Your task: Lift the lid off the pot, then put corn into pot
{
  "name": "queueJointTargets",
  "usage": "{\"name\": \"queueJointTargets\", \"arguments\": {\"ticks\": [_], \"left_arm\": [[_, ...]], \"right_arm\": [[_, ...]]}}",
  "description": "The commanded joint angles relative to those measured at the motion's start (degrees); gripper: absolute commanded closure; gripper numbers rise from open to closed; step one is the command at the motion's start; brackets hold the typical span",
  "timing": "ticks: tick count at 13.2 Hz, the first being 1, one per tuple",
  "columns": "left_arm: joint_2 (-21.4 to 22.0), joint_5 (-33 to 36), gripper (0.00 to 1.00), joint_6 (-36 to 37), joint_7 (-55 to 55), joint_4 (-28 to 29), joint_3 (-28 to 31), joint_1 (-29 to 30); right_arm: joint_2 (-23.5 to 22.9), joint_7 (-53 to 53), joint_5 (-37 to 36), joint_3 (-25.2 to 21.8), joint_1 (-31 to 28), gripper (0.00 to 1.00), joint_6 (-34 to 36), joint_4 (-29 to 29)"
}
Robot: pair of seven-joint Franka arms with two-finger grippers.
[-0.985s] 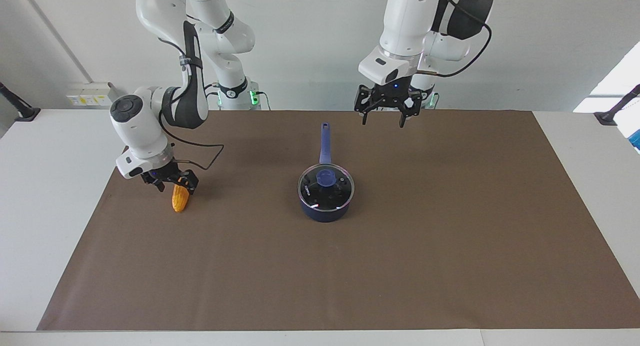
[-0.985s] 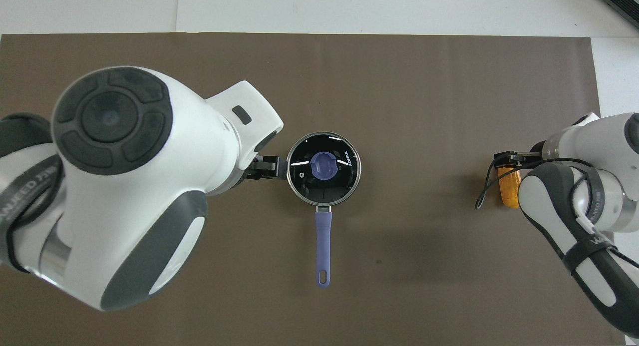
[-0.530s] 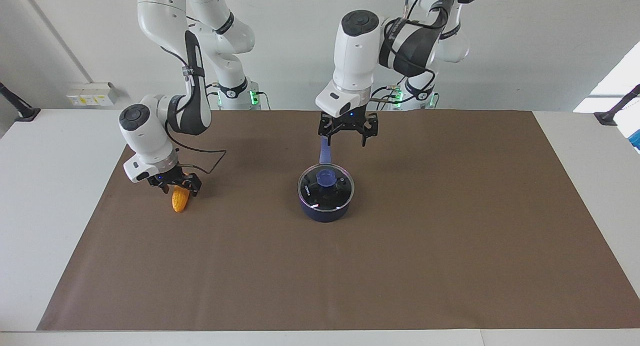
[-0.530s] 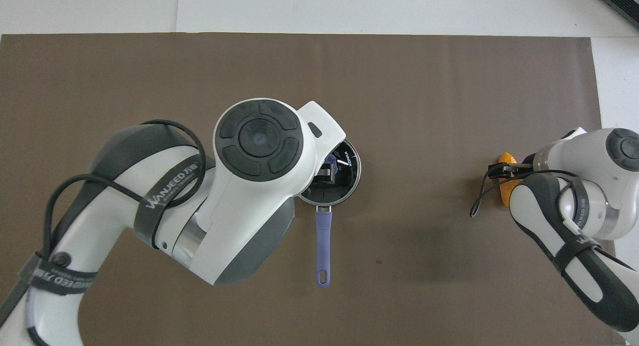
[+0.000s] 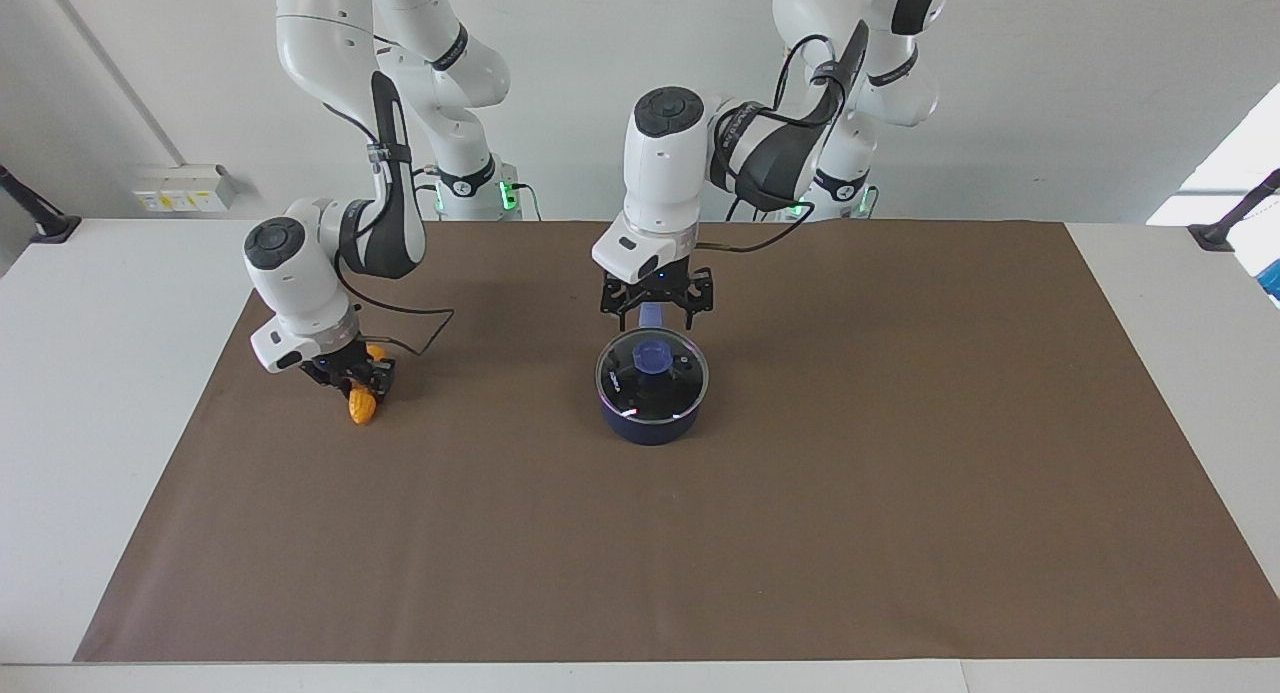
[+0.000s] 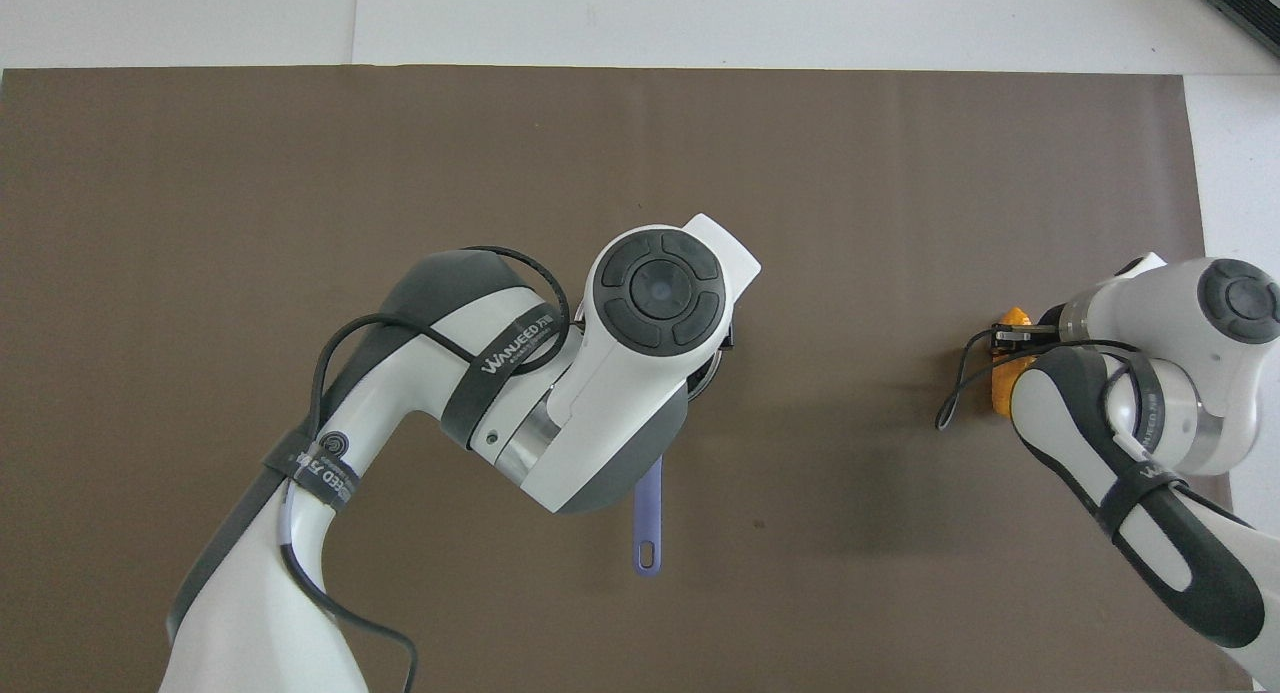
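Note:
The navy pot (image 5: 650, 425) stands mid-mat with its glass lid (image 5: 682, 378) on it and the blue knob (image 5: 654, 355) at the lid's centre. Its long handle (image 6: 648, 518) points toward the robots. My left gripper (image 5: 656, 319) hangs open above the pot's centre, right over the knob; in the overhead view its wrist hides the pot's body. Toward the right arm's end of the mat, my right gripper (image 5: 357, 381) is shut on the yellow-orange corn (image 5: 361, 407), whose low tip is at the mat. From overhead the corn (image 6: 1001, 398) peeks out beside the right wrist.
A brown mat (image 5: 800, 533) covers most of the white table. A loose black cable (image 5: 425, 325) loops from the right wrist just above the mat. Black stands (image 5: 1225, 228) sit at the table's corners nearest the robots.
The left arm swung in from its own end and came down over the pot, still open. The right gripper lowered slightly onto the corn and closed on it.

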State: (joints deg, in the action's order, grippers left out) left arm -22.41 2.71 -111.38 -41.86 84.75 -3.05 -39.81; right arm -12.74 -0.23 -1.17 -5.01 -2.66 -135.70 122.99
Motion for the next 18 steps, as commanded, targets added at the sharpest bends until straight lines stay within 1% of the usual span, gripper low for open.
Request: {"name": "queueJointTargets", "arguments": {"ticks": [1,3,6,7,9,12,14,16,18], "left_arm": [[-2.6,1.3,0.0,-1.8,-1.8,-1.8,1.0,-1.1],[-3.9,3.7,0.0,-2.8,-1.9,-1.4,0.9,-1.1],[-4.0,3.8,0.0,-3.7,-2.1,-1.2,0.9,-1.1],[-4.0,3.7,0.0,-4.4,-2.2,-1.1,0.9,-1.1],[-4.0,3.3,0.01,-6.8,-2.5,0.8,0.9,-0.8],[-3.5,3.2,0.04,-7.5,-2.5,2.5,0.9,-0.7],[-3.3,3.2,0.08,-7.4,-2.5,3.4,0.9,-1.0],[-3.3,3.2,0.1,-6.8,-2.9,3.3,0.9,-1.1],[-3.1,3.2,0.22,-6.7,-3.7,3.2,0.9,-1.1]], "right_arm": [[0.4,-0.5,-0.3,0.4,-0.9,1.0,7.3,-6.0],[1.4,-0.3,0.3,0.4,-0.9,1.0,7.9,-8.8],[3.2,0.4,0.3,0.4,-0.8,1.0,8.1,-13.3],[3.8,0.9,0.5,0.4,-0.8,1.0,9.6,-14.3],[5.6,3.5,0.5,0.3,-0.8,1.0,15.8,-17.2],[8.2,7.4,0.4,0.4,-0.1,1.0,20.6,-19.5],[9.4,12.6,0.3,1.1,0.3,1.0,23.3,-20.2],[10.2,17.6,0.2,2.8,0.3,1.0,24.8,-20.4],[10.7,21.3,0.1,4.5,0.3,1.0,26.2,-20.4]]}}
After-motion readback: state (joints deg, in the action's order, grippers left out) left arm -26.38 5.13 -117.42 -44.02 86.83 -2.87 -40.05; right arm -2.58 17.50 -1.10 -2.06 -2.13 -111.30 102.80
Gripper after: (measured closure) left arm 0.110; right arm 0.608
